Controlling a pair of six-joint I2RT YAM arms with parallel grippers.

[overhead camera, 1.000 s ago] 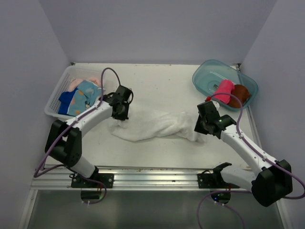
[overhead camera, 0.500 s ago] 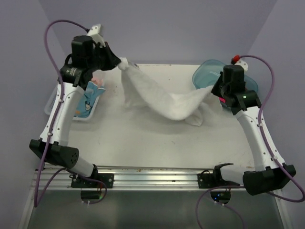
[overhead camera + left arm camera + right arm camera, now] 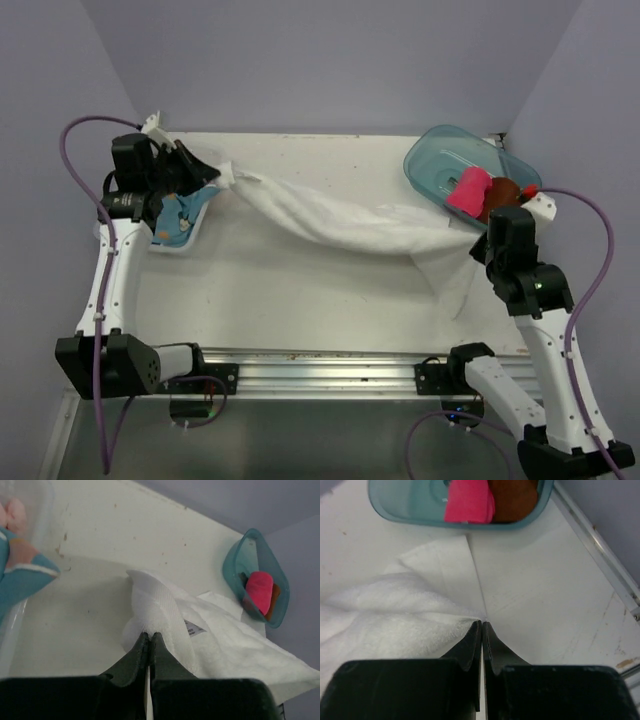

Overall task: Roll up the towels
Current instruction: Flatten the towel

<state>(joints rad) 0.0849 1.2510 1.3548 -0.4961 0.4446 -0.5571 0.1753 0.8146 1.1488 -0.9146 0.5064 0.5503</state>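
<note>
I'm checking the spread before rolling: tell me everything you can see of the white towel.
The white towel is soft terry with a small sewn label. It sags stretched across the table, one end pinched in the left gripper, the other in the right gripper; a loose flap hangs near the right end.

Bright diffuse light, white towel casting soft shadows, wrist foregrounds blurred.

Probably a robotics lab cell: plain lavender walls box in a white table, with arm bases bolted to an aluminium rail and purple cables.
</note>
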